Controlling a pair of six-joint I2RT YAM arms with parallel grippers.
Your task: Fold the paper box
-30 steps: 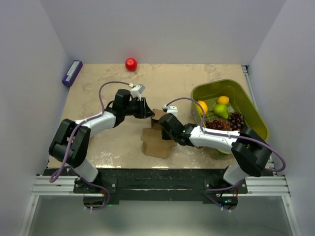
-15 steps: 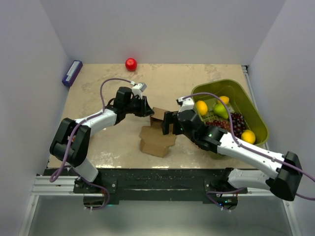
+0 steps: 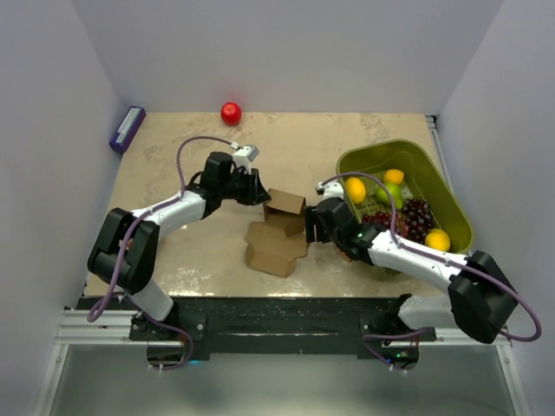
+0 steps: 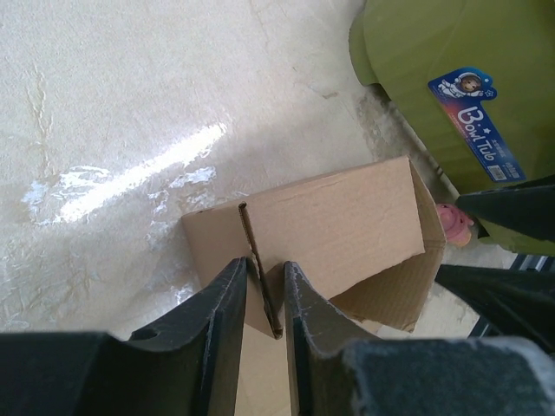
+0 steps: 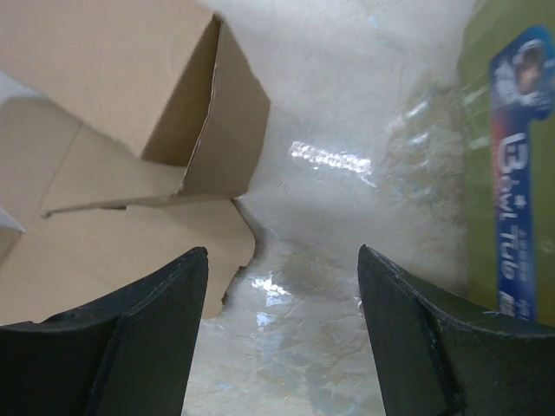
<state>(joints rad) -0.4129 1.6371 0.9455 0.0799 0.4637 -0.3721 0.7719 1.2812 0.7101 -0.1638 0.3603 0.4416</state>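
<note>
While the left gripper [image 4: 264,270] is pinching the edge of an upright cardboard panel between fingers closed almost together, the partly folded paper box [image 3: 276,238] is sitting on the table [image 3: 173,156] just left of the green basket [image 3: 444,189] (a tub of fruit [image 3: 390,195] bearing a blue sticker [image 4: 475,121]). The right gripper [image 5: 282,256] is hovering between that basket and the box, fingers spread wide and holding nothing, close beside the box's raised corner.
</note>
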